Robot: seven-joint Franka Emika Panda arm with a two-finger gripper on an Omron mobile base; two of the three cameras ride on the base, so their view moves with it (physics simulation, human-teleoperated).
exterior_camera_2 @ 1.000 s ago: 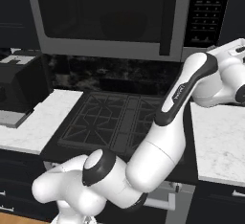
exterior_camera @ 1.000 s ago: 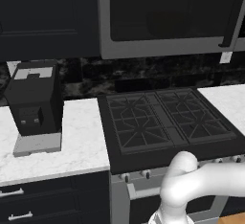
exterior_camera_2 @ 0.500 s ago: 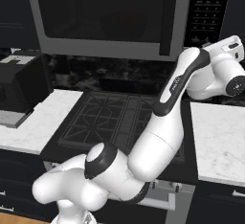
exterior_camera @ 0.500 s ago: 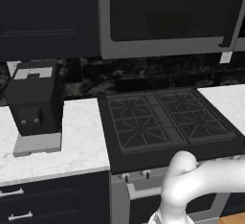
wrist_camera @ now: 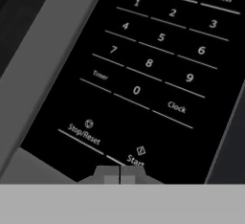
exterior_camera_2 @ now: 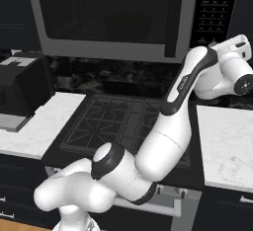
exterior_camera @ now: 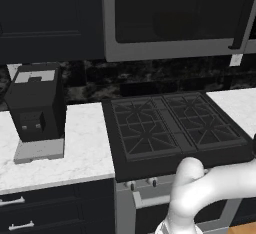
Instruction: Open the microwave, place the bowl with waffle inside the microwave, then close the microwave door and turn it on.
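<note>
Right at the gripper (wrist_camera: 119, 174), whose two tips sit pressed together with no gap showing between them, lies the Start key (wrist_camera: 135, 159) of the keypad (wrist_camera: 158, 65), just above the tips in the hand view. Stop/Reset (wrist_camera: 83, 133) lies just to the left of the tips, and the number keys climb away beyond them towards 1, 2 and 3 at the far end. To the left of the keypad runs the grey frame, and past it the door (exterior_camera_2: 111, 10), which stands flush with the front, so it looks closed. The microwave (exterior_camera_2: 126, 18) itself hangs above the stove (exterior_camera_2: 118, 121), with the hand (exterior_camera_2: 232, 67) raised level with the keypad's lower end. The bowl shows faintly behind the dark glass; it is already inside. What is left seems to be the switch-on. The keypad is a flat, stiff, glossy surface with nothing to grasp, so it calls for a short straight push with the joined tips squarely on Start; a slanted touch might slide off the smooth face or stray towards Stop/Reset. Far off to the gripper's left, the coffee machine (exterior_camera: 36, 110) stands on the counter (exterior_camera: 75, 153).
</note>
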